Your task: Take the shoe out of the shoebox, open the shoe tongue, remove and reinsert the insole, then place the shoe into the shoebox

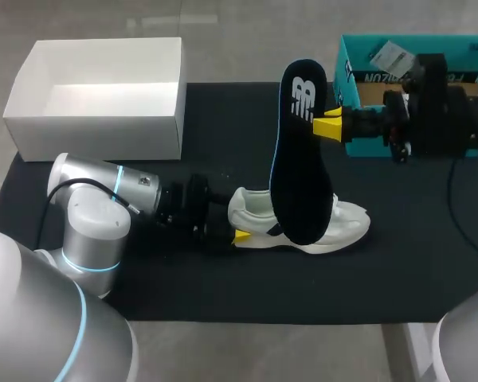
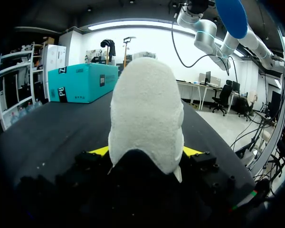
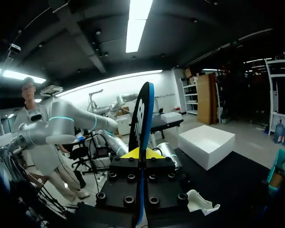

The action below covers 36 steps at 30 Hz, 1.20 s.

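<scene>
1 shoe (image 1: pixel 344 226) | L gripper (image 1: pixel 240 228) clamped on its heel | R gripper (image 1: pixel 328 124) grips insole (image 1: pixel 299 179)

A black mat (image 1: pixel 223 294) over a table, with grey floor around it, under even, bright indoor light.

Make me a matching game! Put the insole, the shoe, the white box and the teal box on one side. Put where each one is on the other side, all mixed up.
Things:
1. insole
2. shoe
3. white box
4. teal box

Places:
A. lying on the black mat, heel in the left gripper
B. far right of the table
C. held up in the air by the right gripper
D. far left of the table, open and empty

Pairs: 1-C, 2-A, 3-D, 4-B
</scene>
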### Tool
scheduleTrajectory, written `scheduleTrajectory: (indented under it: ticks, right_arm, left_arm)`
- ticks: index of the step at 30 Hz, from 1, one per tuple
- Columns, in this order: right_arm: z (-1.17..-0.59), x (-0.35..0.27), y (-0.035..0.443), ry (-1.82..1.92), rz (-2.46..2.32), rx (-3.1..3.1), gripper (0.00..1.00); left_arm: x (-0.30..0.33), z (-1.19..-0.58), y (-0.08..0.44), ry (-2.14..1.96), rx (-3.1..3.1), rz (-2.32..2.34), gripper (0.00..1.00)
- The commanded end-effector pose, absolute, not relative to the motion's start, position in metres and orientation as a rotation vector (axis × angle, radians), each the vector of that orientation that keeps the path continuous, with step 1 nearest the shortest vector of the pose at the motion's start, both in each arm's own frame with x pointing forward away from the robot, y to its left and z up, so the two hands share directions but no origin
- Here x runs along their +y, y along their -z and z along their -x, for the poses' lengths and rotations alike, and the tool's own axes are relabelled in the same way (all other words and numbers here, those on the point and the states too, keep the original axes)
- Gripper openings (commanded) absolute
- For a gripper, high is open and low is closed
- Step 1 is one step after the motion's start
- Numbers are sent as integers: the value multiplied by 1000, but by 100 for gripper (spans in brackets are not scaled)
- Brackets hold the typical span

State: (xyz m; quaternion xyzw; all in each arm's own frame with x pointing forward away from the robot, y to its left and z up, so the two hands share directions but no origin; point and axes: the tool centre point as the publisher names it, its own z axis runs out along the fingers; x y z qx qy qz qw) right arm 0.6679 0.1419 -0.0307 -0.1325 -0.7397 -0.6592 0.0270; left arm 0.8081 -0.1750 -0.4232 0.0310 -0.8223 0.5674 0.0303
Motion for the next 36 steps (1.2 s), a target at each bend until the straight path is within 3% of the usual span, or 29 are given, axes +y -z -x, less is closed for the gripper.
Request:
scheduleTrajectory:
  ticks: [1,36]
  right_arm:
    - [-666,139,23,1982,427,-2293,0]
    - [-644,160,28,1923,548,-2146,0]
  left_arm:
    - [-175,-807,424,-1750,-2536,-96,0]
    - [-175,-807,424,-1750,-2536,-96,0]
